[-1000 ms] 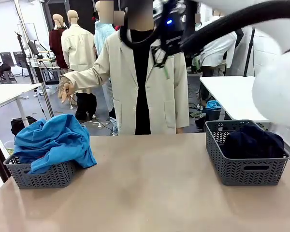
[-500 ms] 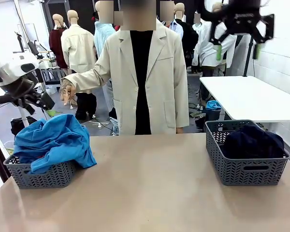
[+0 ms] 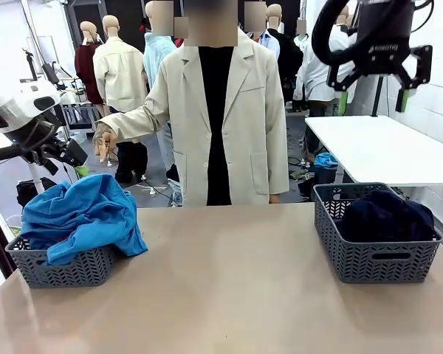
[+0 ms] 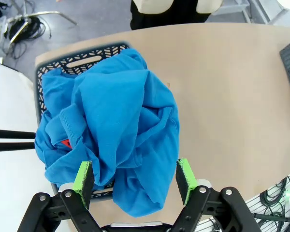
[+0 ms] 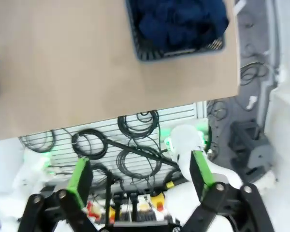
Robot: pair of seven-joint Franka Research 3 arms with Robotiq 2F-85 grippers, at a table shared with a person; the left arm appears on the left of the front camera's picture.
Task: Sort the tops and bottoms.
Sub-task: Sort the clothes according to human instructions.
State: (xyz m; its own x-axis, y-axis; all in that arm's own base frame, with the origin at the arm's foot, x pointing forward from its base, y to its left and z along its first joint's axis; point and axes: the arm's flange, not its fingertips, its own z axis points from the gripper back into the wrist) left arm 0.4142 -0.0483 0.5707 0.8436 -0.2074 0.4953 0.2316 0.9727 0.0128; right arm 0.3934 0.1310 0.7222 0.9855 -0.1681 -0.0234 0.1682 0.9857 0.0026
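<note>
Both grippers hang wide open and empty: the left gripper (image 4: 134, 176) high above the blue tops (image 4: 108, 121) heaped in their basket (image 4: 75, 58), where any further grasp should descend onto a raised fold, and the right gripper (image 5: 140, 176) well apart from the navy bottoms (image 5: 181, 19).

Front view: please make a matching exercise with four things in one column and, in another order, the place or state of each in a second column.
Things:
1. blue tops
2. dark bottoms
3. right gripper
4. person's hand

Places or states:
A. raised high, jaws open, empty
B. piled in the left grey basket, spilling over its rim
C. lifted beside the body, behind the table
D. lying in the right grey basket

Pairs: 1-B, 2-D, 3-A, 4-C
</note>
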